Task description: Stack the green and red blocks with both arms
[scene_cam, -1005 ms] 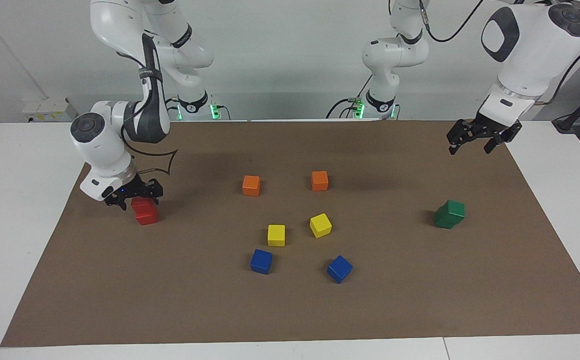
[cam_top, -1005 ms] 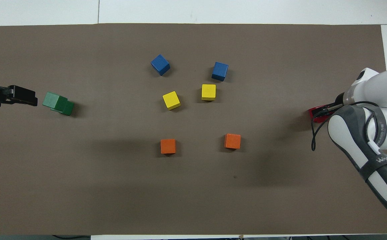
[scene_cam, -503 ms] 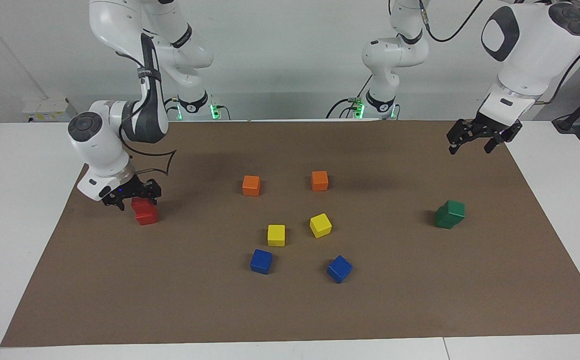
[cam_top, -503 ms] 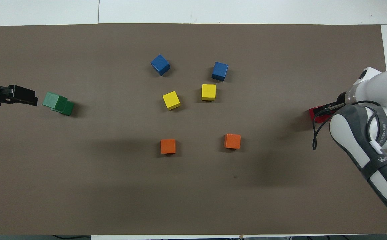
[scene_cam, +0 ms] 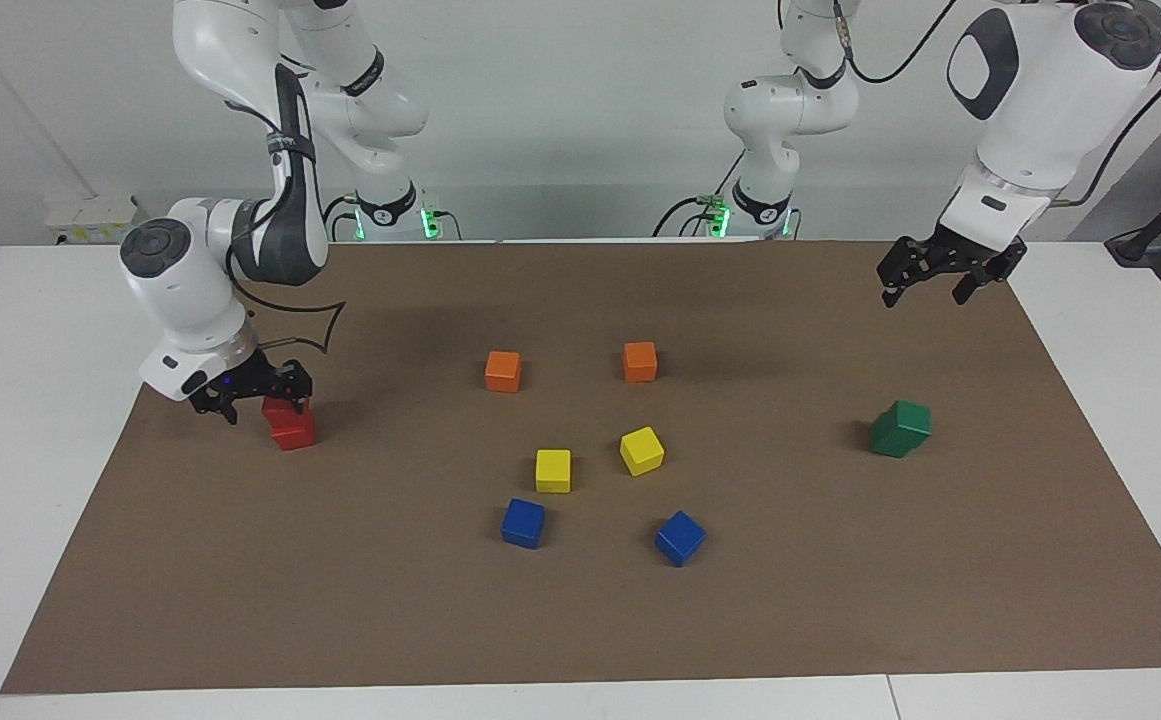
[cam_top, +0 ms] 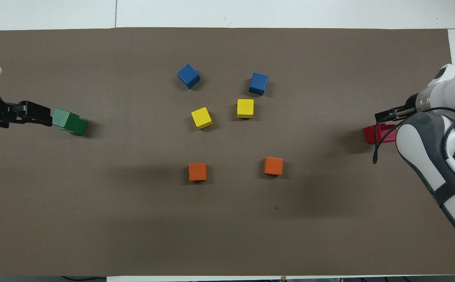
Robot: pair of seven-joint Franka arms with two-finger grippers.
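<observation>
Facing view, read from its left edge across: the right gripper (scene_cam: 250, 392) hangs low just beside the red stack (scene_cam: 290, 424), at the right arm's end of the brown mat (scene_cam: 580, 620). Its fingers stand apart and clamp nothing; one red cube rests squarely on the other, so this pair looks stacked and released. The open jaws so close to the upper cube fit a gripper drawing clear without dragging it off.

Mid-mat lie the distractors, all flat and apart from one another: two orange cubes (scene_cam: 503, 371) nearest the robots, two yellow cubes (scene_cam: 553, 470) farther out, two blue cubes (scene_cam: 523, 523) farthest. None belongs to the task and none is stacked.

Toward the left arm's end sits the green stack (scene_cam: 900, 428), one green cube on the other, the upper one turned and offset so that part of it overhangs. It stands, but that offset probably makes it the less stable of the two.

The left gripper (scene_cam: 942, 272) is raised well above the mat, its fingers apart and empty. The overhead view puts it next to the green stack, but that is only its height; the facing view shows it well clear.

Judged from this layout, both stacks are built and both arms are free to retreat
</observation>
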